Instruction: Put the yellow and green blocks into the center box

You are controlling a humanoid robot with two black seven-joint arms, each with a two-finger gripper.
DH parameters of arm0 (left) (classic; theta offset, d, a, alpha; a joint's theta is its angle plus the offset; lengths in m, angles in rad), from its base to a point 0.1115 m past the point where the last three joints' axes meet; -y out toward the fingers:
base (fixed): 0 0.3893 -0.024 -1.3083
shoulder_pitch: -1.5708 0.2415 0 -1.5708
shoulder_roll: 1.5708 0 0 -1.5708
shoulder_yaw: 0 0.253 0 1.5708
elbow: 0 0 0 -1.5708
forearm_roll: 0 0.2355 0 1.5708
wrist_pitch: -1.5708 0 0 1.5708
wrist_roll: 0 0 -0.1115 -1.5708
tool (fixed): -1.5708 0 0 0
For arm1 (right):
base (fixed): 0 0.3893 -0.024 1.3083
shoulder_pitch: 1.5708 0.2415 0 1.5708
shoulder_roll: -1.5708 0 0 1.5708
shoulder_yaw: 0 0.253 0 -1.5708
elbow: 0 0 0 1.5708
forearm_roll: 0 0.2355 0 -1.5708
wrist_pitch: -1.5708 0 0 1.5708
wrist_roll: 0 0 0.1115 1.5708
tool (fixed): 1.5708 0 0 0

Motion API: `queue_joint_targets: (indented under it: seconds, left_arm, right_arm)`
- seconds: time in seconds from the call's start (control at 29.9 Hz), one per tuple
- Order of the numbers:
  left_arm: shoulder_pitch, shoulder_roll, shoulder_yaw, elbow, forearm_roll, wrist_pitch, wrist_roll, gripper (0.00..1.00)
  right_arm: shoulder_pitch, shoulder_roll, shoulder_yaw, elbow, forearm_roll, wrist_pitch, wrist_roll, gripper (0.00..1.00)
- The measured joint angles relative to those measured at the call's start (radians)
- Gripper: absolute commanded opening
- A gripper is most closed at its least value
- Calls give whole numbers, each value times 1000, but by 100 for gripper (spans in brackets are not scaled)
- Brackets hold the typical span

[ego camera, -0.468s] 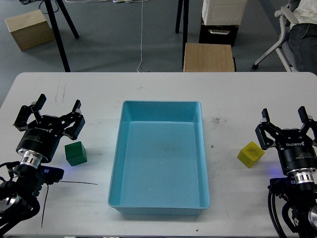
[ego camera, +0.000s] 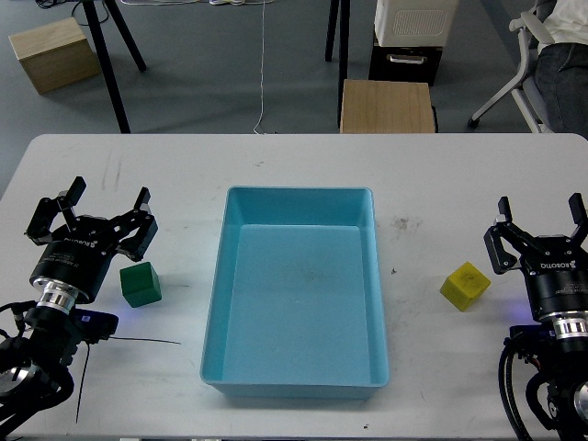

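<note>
A green block (ego camera: 141, 283) sits on the white table left of the light blue center box (ego camera: 241, 246), which holds nothing. A yellow block (ego camera: 465, 286) sits on the table right of the box. My left gripper (ego camera: 92, 218) is open and empty, just left of and above the green block, apart from it. My right gripper (ego camera: 540, 231) is open and empty, to the right of the yellow block, not touching it.
A thin black cable (ego camera: 138, 339) lies on the table below the green block. Beyond the table's far edge stand a wooden stool (ego camera: 387, 106), a wooden box (ego camera: 54, 53), black stand legs (ego camera: 112, 64) and an office chair (ego camera: 537, 55).
</note>
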Motion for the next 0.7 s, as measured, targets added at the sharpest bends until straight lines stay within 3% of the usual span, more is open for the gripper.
queue_joint_targets:
  seconds: [0.13,0.23,0.33,0.5,0.6,0.7]
  left_arm:
    - [-2,-1,-1,2,0,0,0,100]
    - [-2,-1,-3,4,0,0,0,100]
    - [-2,-1,-3,6,0,0,0,100]
    - [-2,-1,-3,8,0,0,0,100]
    - [-2,-1,-4,10,-1,0,0,100]
    - [-2,-1,-6,11,-1,0,0,100]
  right_arm:
    - [80,-102,30,6,-373,-1,1,99]
    - [150,-210,28,17,-687,3,31,99]
    - [216,-356,-32,25,-976,6,118,99]
    - [367,-630,-283,25,-1335,7,325,99]
    - [463,-735,-458,21,-1485,7,373,98]
    - [524,-816,-596,25,-1531,7,394,98]
